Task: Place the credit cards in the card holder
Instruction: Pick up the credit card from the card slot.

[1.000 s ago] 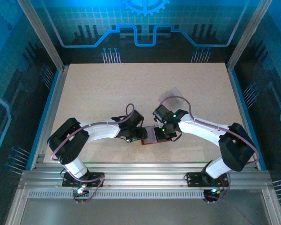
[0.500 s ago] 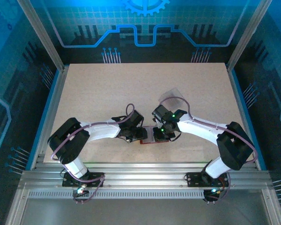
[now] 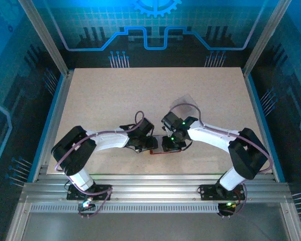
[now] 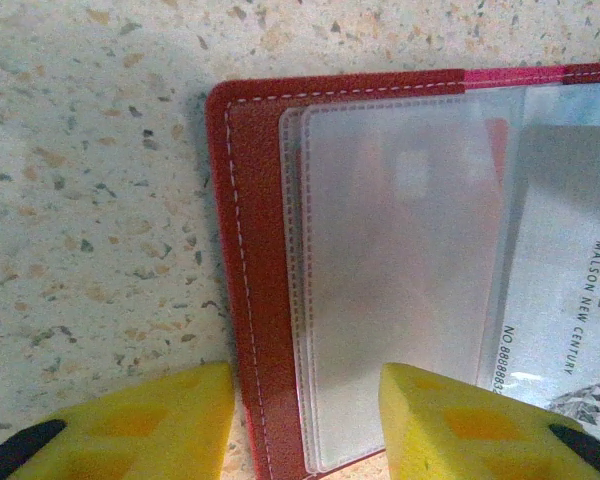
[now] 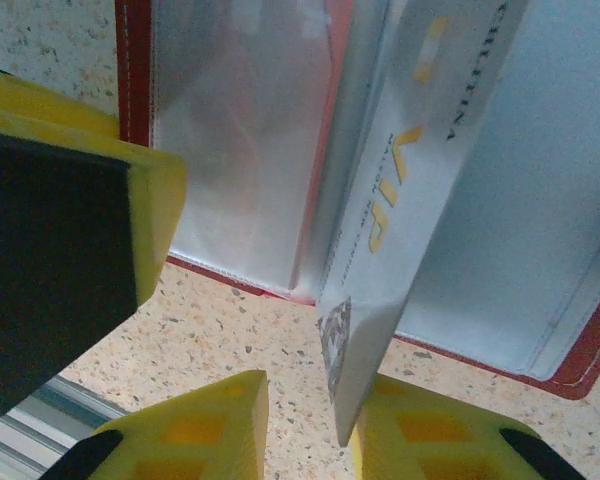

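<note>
Finds the wallet [image 3: 160,152] lying open and flat toward 6 o'clock of the table [image 3: 140,90], close to the near edge and largely under the two grippers.

In the left wrist view, shows the wallet [image 4: 245,250] with its dark-red stitched border at 9 o'clock. Shows frosted clear pockets [image 4: 400,280] stacked toward 3 o'clock, where a printed card [image 4: 570,290] comes in.

In the right wrist view, catches the printed card [image 5: 410,180], pale with gold VIP lettering, standing tilted on edge over the open wallet [image 5: 580,350]. Has its upper end at 12 o'clock among the pockets and its lower corner at 6 o'clock.

Places the right gripper [image 5: 310,435] around that corner, fingers parted. Has the card against the finger at 5 o'clock, with a strip of speckled table [image 5: 250,340] between the card and the finger at 7 o'clock.

Puts the left gripper [image 4: 305,425] spread wide, one finger at 7 o'clock over bare table beside the border, the other at 5 o'clock over the pockets. Cannot tell whether either presses down.

From above, sets the left gripper [image 3: 150,143] at 9 o'clock of the wallet and the right gripper [image 3: 168,144] at 2 o'clock of it, tips close together.

Has a see-through card [image 3: 183,103] on the table at 1 o'clock of the wallet, apart from it.
</note>
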Controlling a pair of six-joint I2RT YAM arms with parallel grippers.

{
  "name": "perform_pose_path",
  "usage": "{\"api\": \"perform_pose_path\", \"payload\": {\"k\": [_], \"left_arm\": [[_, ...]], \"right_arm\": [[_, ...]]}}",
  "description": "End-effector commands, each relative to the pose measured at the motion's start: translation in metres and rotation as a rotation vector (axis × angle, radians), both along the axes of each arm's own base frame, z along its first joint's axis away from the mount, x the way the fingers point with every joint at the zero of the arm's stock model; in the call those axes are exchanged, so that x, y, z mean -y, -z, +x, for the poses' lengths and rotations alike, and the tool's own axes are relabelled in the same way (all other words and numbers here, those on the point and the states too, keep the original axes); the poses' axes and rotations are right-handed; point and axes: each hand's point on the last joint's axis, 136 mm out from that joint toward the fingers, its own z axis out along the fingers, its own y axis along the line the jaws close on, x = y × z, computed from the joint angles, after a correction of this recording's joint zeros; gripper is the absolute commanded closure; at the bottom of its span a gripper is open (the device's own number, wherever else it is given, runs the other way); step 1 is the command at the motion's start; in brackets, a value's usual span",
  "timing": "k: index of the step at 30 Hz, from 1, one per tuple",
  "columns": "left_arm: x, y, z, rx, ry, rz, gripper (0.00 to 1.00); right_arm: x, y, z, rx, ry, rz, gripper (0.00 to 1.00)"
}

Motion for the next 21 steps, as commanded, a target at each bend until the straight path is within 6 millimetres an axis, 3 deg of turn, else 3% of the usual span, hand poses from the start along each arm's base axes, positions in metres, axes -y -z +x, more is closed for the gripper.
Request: {"api": "perform_pose_path", "payload": {"k": [1,21], "left_arm": [[0.005,0.009,-0.002,-0.006,0.018,-0.01,0.55],[0.003,0.016,-0.007,-0.021,0.01,-0.013,0.56]], "right_arm": [[-0.002,-0.004,0.007,0.012,-0.011,-0.003,0.71],[0.0,-0.002,0.031,0.006,0.007,0.0,0.76]]}}
